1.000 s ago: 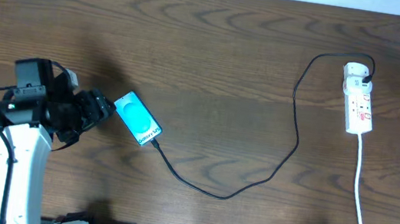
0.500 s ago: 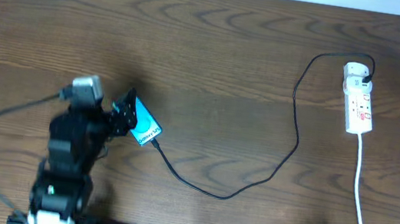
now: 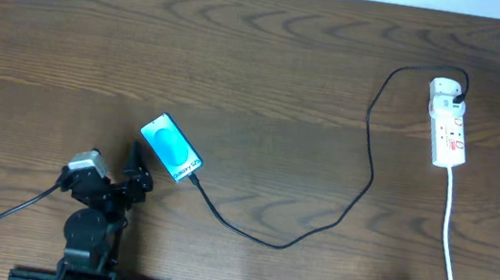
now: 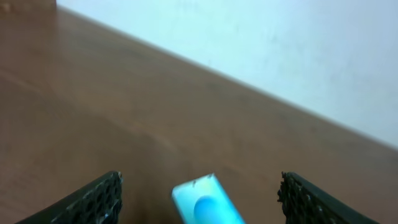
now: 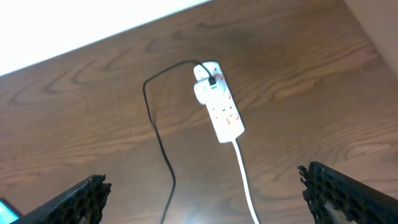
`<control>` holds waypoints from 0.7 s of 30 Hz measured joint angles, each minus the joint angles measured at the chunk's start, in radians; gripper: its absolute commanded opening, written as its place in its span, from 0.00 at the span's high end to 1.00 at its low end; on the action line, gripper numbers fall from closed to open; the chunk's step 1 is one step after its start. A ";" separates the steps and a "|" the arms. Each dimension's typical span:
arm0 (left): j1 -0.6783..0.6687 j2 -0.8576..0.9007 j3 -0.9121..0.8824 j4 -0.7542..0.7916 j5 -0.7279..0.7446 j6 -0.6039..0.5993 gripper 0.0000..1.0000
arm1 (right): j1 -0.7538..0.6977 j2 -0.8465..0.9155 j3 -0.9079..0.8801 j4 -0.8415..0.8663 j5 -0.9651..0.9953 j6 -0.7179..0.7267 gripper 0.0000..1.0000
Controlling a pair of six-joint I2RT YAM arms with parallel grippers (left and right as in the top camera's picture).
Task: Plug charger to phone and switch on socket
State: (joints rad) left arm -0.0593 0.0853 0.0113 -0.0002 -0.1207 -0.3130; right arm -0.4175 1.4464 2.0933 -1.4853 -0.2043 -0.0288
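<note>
Overhead: left end effector (image 3: 137, 172) and right end effector (image 5: 208, 190) both released, empty.
Left one sits at 7 o'clock of phone (image 3: 172, 147); charger (image 3: 360, 188) meets its 5 o'clock end, running to socket (image 3: 448, 125).

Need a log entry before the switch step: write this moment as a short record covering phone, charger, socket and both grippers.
phone: flat on the table, screen up, left of centre
charger: one end meets the phone's lower edge, the other the socket's far end; seating not discernible
socket: right side, white cord trailing to the near edge; switch state unreadable
left gripper: open, close beside the phone, holding nothing
right gripper: open, above the table, apart from the socket
</note>
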 measured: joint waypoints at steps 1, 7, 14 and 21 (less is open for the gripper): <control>0.002 -0.028 0.002 -0.003 -0.003 0.005 0.19 | 0.000 0.000 0.000 0.000 0.000 0.000 0.01; 0.005 -0.074 0.004 -0.009 -0.013 0.123 0.19 | 0.000 0.000 0.000 0.000 0.000 0.000 0.01; 0.005 -0.074 0.006 -0.014 -0.013 0.292 0.19 | 0.000 0.000 0.000 0.000 0.000 0.000 0.01; 0.005 -0.074 0.007 -0.015 -0.014 0.338 0.19 | 0.000 0.000 0.000 0.000 0.000 0.000 0.01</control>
State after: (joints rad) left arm -0.0540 0.0109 0.0185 -0.0151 -0.1345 0.0250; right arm -0.4175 1.4464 2.0933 -1.4853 -0.2047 -0.0288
